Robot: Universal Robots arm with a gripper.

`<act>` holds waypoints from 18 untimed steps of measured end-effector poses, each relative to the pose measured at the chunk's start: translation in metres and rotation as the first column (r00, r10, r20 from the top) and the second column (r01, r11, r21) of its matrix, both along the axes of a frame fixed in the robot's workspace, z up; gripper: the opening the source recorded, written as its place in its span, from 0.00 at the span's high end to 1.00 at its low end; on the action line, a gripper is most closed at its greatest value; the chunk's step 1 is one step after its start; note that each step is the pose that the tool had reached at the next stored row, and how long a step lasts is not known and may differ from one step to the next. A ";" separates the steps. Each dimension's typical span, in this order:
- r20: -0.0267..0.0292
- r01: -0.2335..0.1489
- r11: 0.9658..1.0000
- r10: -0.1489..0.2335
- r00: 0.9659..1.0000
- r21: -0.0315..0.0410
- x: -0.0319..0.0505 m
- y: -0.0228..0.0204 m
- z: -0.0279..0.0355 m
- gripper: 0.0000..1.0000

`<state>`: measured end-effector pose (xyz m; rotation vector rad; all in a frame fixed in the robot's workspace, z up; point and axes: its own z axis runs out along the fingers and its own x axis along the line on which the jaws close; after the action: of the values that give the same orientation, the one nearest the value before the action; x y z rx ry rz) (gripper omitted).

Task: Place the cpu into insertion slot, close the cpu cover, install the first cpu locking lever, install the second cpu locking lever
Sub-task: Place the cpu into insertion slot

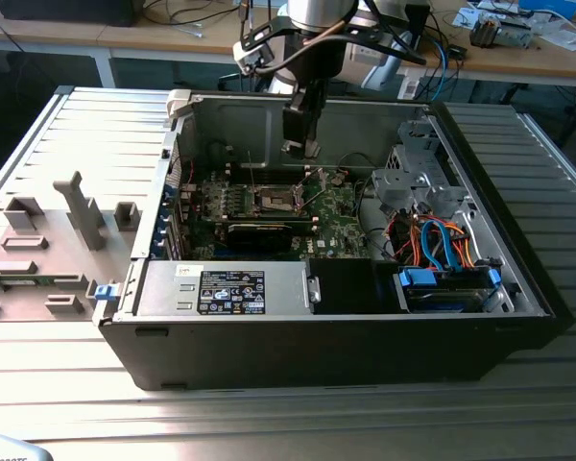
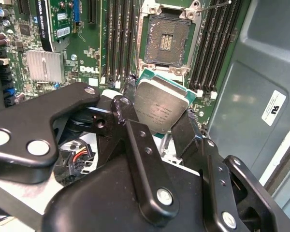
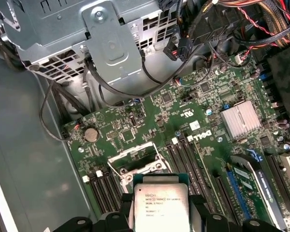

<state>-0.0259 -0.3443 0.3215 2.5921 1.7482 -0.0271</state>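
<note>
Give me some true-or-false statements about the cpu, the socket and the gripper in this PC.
1. The gripper grips the cpu between its fingers. True.
2. The cpu sits in the insertion slot. False: the slot is bare, and the cpu is held clear of it.
3. The computer case lies open with its green board exposed. True.
4. The ribbed silver heatsink covers the insertion slot. False: it sits apart on the board.

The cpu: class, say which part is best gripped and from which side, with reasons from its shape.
Grip the cpu by two opposite thin edges, coming from its metal-top side, as the gripper holds it now. It is a thin flat square, so probably only the edges give the fingers purchase, and the underside is left free to meet the insertion slot.
</note>
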 end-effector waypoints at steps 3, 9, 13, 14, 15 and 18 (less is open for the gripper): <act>0.000 -0.009 1.000 0.009 1.000 0.000 0.0000 0.0000 0.0000 0.46; 0.000 -0.020 1.000 0.020 1.000 0.000 0.0000 0.0000 0.0000 0.46; 0.000 -0.025 1.000 0.025 1.000 0.000 0.0000 0.0000 0.0000 0.46; 0.000 -0.026 1.000 0.026 1.000 0.000 0.0000 0.0000 0.0000 0.46; 0.000 -0.027 1.000 0.027 1.000 0.000 0.0000 0.0000 0.0000 0.46; 0.000 -0.031 1.000 0.031 1.000 0.000 0.0000 0.0000 0.0000 0.46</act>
<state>-0.0259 -0.3443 0.3216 2.5645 1.7880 -0.0269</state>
